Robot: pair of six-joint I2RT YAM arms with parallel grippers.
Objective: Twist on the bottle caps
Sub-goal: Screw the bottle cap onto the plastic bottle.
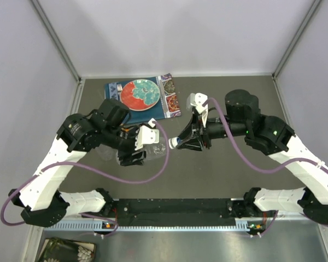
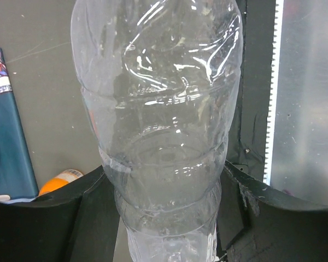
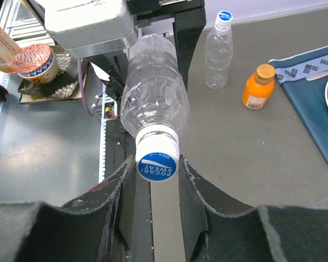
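My left gripper is shut on a clear plastic bottle and holds it tilted above the table, neck pointing up and right. In the top view this bottle meets my right gripper at mid table. The white cap with a blue top sits on the bottle's neck, and my right gripper is shut on its sides with one finger each side. A second clear bottle stands capped on the table. Beside it stands the squat orange bottle, wearing its orange cap.
A red-and-teal plate lies on a blue patterned mat at the back of the table. The perforated rail of the arm bases runs along the near edge. White walls close in the left, right and back.
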